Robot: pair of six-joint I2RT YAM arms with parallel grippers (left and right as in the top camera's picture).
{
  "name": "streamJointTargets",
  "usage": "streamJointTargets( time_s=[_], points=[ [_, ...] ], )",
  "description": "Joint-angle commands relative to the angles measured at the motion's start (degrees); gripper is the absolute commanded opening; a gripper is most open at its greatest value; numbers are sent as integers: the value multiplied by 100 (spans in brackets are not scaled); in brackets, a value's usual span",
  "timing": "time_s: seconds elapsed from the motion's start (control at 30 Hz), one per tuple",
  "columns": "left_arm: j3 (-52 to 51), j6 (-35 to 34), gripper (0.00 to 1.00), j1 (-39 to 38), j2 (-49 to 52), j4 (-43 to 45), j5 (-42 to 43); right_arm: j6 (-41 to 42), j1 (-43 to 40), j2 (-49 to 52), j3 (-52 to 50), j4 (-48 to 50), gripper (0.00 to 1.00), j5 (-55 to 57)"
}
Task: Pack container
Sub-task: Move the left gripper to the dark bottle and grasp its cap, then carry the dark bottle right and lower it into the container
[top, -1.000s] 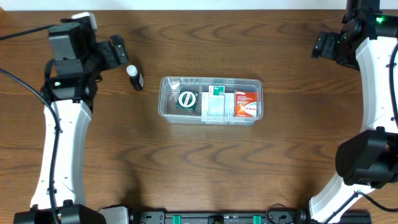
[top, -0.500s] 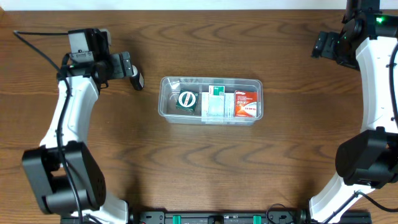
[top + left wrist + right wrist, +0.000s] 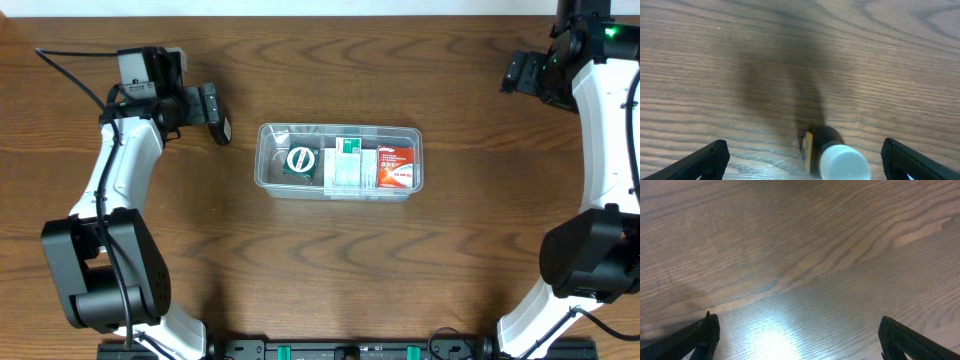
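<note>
Wood table [image 3: 320, 260], container [image 3: 266, 170], bottle [image 3: 832, 152] between spread left fingers [image 3: 710, 157]

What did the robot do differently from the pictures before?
The left gripper swung in toward the bottle and now sits right next to it. Its fingers are open and it has not grabbed the bottle. In the wrist view the bottle shows between the fingers. The bottle, the container with what's in it, and the right gripper stayed where they were.

Robotics lab bench; wood-grain table [image 3: 330, 270]; mounted arm [image 3: 112, 180]
</note>
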Motion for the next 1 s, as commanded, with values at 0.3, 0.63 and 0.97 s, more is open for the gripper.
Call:
streamJointTargets(
  time_s=[0.3, 0.63, 0.97],
  points=[
    [24, -96, 98, -374, 323, -221, -111, 28, -15, -61, -15, -7, 99, 79],
    [20, -101, 77, -374, 365, -367, -533, 28, -26, -61, -15, -7, 98, 81],
    [22, -317, 40, -374, 354, -326, -531, 28, -17, -61, -15, -4, 99, 79]
  ],
)
